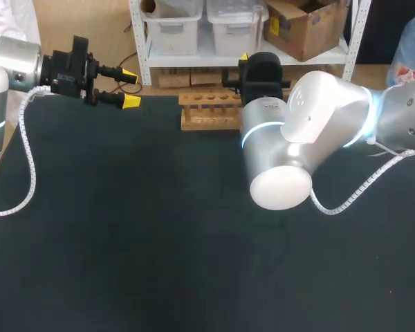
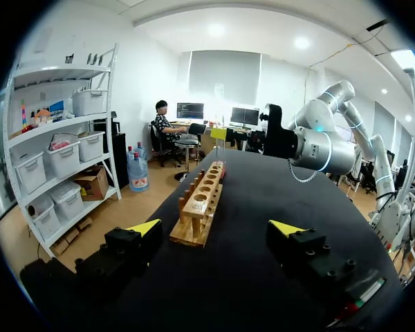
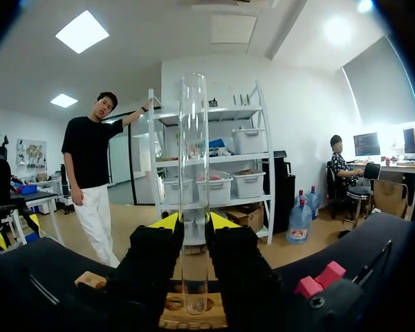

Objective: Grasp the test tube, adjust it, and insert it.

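A clear glass test tube (image 3: 194,173) stands upright between the yellow-tipped fingers of my right gripper (image 3: 194,223), which is shut on it. Its lower end hangs right over a hole of the wooden rack (image 3: 192,320). In the head view the rack (image 1: 209,111) lies at the table's far edge, and my right gripper (image 1: 252,69) sits above its right end; the tube is faintly discernible there. My left gripper (image 1: 129,88) is open and empty, left of the rack. In the left wrist view the rack (image 2: 200,204) runs away ahead of my left gripper (image 2: 216,228), with the tube (image 2: 218,149) at its far end.
The black table mat (image 1: 159,228) stretches wide in front of the rack. My right arm's bulky elbow (image 1: 283,159) hangs over the table right of centre.
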Action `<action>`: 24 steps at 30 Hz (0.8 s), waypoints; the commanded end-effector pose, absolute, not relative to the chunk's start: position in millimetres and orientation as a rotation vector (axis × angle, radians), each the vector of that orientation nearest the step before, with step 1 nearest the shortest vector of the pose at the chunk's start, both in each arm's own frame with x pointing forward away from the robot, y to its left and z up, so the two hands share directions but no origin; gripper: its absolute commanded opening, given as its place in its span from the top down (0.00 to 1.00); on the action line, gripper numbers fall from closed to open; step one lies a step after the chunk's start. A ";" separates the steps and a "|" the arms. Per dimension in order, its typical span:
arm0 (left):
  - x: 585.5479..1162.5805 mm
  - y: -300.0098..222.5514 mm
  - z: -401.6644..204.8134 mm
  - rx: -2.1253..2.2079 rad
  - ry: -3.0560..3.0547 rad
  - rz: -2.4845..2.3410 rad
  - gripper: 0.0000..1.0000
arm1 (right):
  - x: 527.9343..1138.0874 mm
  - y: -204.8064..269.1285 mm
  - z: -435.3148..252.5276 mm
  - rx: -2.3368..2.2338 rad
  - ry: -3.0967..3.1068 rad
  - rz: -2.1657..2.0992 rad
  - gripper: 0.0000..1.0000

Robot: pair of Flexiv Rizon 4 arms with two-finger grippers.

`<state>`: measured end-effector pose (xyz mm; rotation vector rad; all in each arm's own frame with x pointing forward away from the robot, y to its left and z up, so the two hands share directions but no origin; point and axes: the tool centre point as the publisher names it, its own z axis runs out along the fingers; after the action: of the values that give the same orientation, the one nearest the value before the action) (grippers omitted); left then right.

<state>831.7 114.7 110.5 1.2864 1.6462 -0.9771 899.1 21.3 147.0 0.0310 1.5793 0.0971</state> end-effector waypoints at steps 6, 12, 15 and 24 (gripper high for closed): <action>829.0 114.8 109.7 1.282 1.643 -0.971 0.00 | 905.1 15.6 139.5 -0.299 1.531 0.436 1.00; 829.0 114.8 109.7 1.282 1.643 -0.971 0.00 | 910.2 15.1 137.0 -0.296 1.518 0.449 1.00; 829.0 114.8 109.7 1.282 1.643 -0.971 0.00 | 911.8 14.7 135.8 -0.293 1.513 0.458 1.00; 829.0 114.8 109.7 1.282 1.643 -0.971 0.00 | 913.8 13.7 130.8 -0.299 1.510 0.471 1.00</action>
<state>831.7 114.7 110.5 1.2864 1.6462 -0.9771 912.8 17.3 132.4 0.0608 1.5732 0.1102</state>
